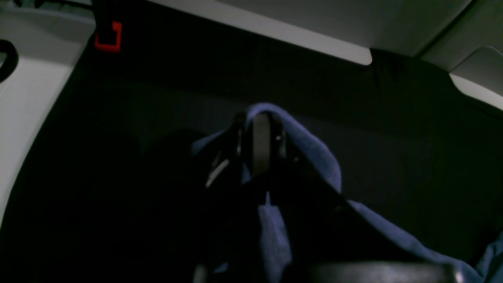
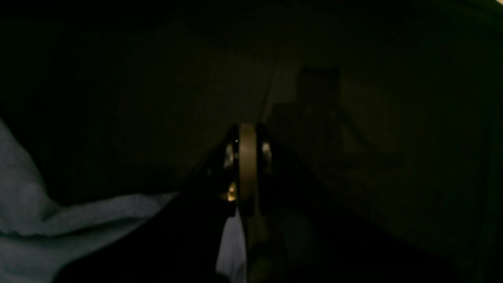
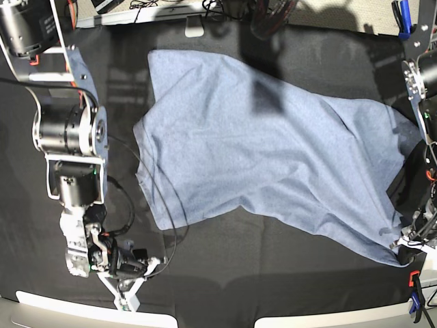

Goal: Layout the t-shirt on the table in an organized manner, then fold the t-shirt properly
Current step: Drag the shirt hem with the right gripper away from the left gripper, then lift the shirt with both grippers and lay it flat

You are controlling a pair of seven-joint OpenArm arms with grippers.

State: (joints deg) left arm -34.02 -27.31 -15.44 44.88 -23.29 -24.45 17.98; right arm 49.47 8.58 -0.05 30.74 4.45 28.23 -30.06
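Observation:
The blue-grey t-shirt (image 3: 273, 157) lies spread and wrinkled over the middle of the black-clothed table (image 3: 225, 273), plain side up. My left gripper (image 3: 407, 251) is at the shirt's near right corner and is shut on it. In the left wrist view the fabric (image 1: 314, 157) drapes over the closed fingers of the left gripper (image 1: 261, 118). My right gripper (image 3: 126, 297) is shut and moves low over bare black cloth near the front left, apart from the shirt's edge. In the right wrist view the right gripper (image 2: 247, 129) is closed, with shirt fabric (image 2: 78, 228) at the lower left.
An orange-black clamp (image 3: 414, 290) grips the cloth at the front right, and a red one (image 1: 110, 37) shows in the left wrist view. A blue clamp (image 3: 403, 17) and cables (image 3: 150, 7) are at the back. White edges (image 3: 54, 307) run along the front.

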